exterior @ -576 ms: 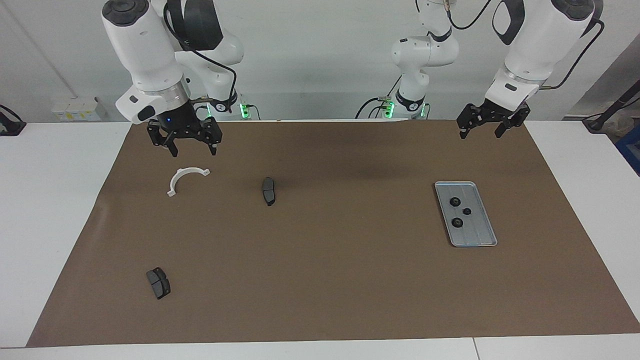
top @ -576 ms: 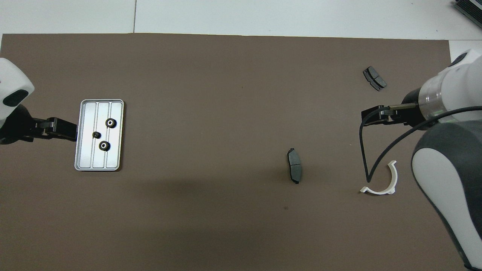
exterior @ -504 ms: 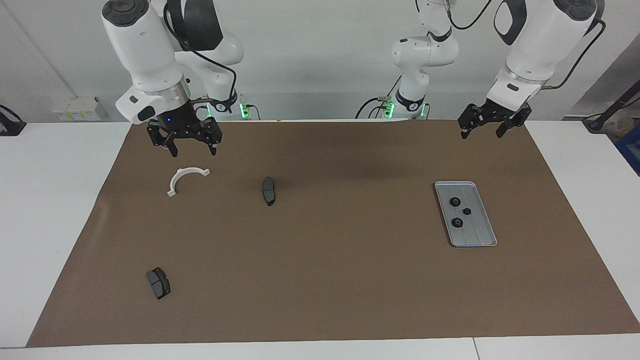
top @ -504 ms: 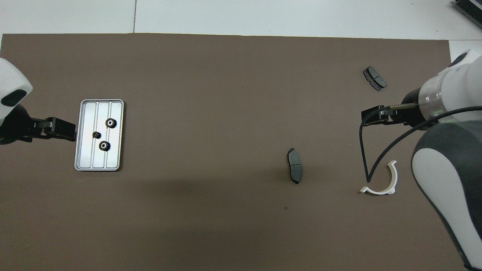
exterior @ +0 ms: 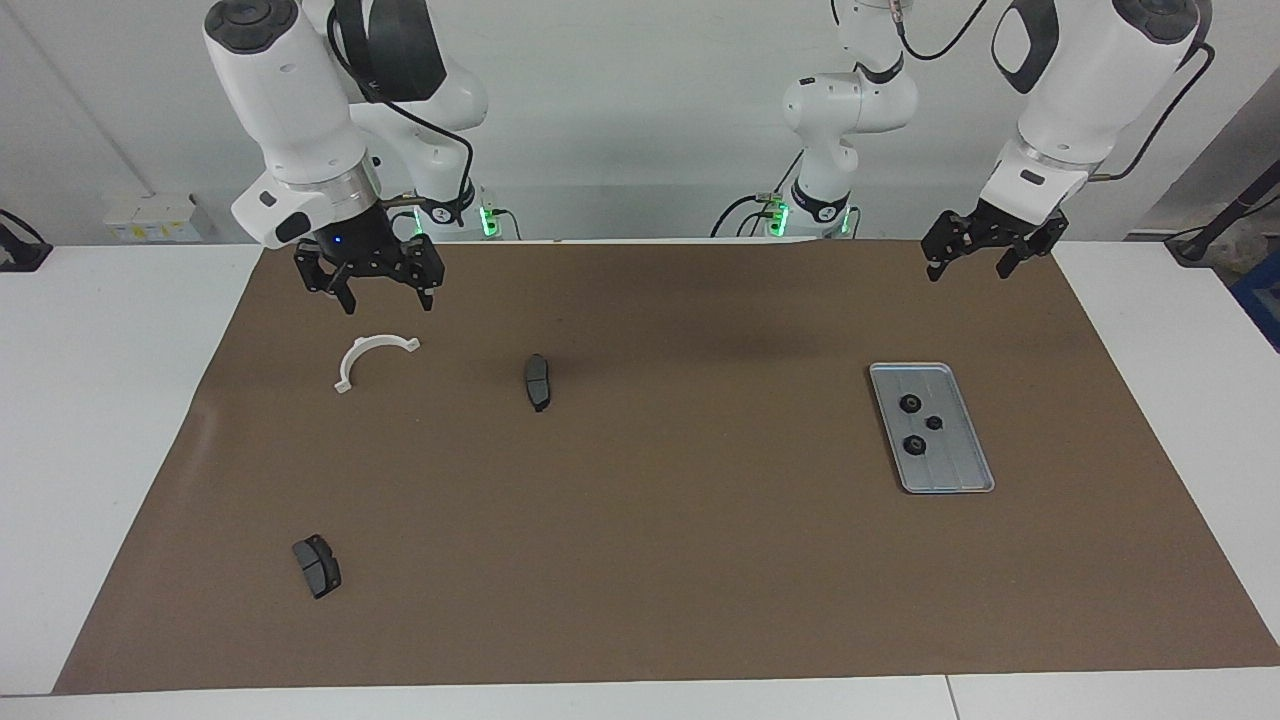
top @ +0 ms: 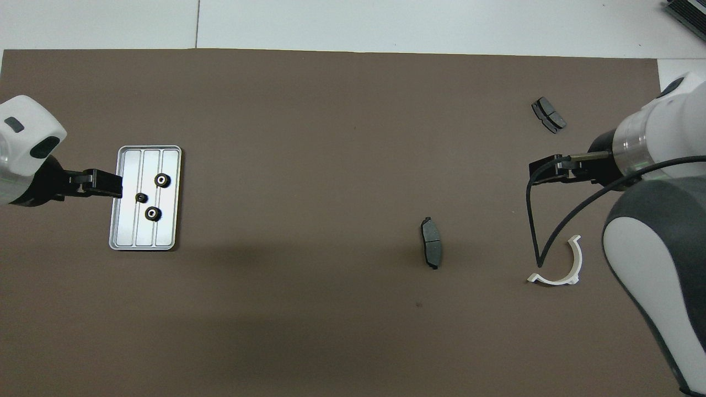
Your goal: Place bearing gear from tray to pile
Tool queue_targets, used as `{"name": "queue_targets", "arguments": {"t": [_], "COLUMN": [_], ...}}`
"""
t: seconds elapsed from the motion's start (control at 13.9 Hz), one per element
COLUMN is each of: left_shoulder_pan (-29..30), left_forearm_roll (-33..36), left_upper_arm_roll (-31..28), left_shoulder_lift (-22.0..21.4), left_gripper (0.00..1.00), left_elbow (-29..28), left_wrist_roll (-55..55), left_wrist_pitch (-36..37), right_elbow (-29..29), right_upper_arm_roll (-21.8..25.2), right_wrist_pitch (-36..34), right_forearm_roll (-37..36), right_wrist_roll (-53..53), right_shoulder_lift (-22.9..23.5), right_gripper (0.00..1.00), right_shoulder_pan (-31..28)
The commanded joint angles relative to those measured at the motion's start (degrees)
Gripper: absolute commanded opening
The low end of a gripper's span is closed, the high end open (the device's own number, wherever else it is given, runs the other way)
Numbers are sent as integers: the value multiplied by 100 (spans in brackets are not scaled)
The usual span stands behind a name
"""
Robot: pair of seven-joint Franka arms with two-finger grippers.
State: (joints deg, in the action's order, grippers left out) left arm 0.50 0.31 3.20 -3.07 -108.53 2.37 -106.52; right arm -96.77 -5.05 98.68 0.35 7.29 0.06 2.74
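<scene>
The silver tray (exterior: 955,470) (top: 165,234) lies on the brown mat toward the left arm's end. Three small black bearing gears sit on it: (exterior: 910,403), (exterior: 934,422), (exterior: 913,445); overhead (top: 161,180), (top: 142,197), (top: 153,213). My left gripper (exterior: 968,268) (top: 118,184) is open and empty, raised over the tray's edge. The pile is scattered toward the right arm's end: a white half-ring bracket (exterior: 360,350) (top: 551,280) and two dark brake pads (exterior: 537,381) (exterior: 317,565) (top: 431,242) (top: 548,114). My right gripper (exterior: 388,300) (top: 534,172) is open and empty, hanging well above the mat.
The brown mat (exterior: 640,520) covers most of the white table. A black cable (top: 530,220) loops from the right arm over the mat near the bracket.
My left gripper has shifted a little toward the tray and now overlaps its edge in the overhead view. The right arm, the gears and the pile have not moved.
</scene>
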Motion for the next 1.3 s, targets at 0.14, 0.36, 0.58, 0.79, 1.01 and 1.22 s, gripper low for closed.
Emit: {"name": "queue_targets", "arguments": {"t": [0.14,0.36,0.58,0.79,1.01,1.22], "left_shoulder_pan": [143,100,125,169,161,161], "left_forearm_roll": [-93,-93,-93,-93,-93,-93], "left_upper_arm_roll": [22,22,22,22,22,22], "left_shoulder_lift": [894,1562,2011,2171,2136,2083], "left_gripper": [100,98,81,70,68,57], "left_elbow": [-405,-423,-441,-458,-607,-756], "left_wrist_roll": [-52,-17,-17,-26,0,9], "left_wrist_pitch": [-1649,-2485,-3049,-3200,-3164,-3112], "right_elbow": [-35,-44,-44,-44,-44,-44], "right_upper_arm_roll": [-49,-49,-49,-49,-49,-49], "right_wrist_pitch": [-7,-7,-7,-7,-7,-7], "right_forearm_roll": [-26,-26,-26,-26,-26,-26], "right_wrist_roll": [-123,-123,-123,-114,-123,-123], "right_shoulder_lift": [-32,-32,-32,-32,-32,-32], "right_gripper": [100,100,100,100,100,100], "right_shoulder_pan": [-90,-81,-81,-81,-90,-81]}}
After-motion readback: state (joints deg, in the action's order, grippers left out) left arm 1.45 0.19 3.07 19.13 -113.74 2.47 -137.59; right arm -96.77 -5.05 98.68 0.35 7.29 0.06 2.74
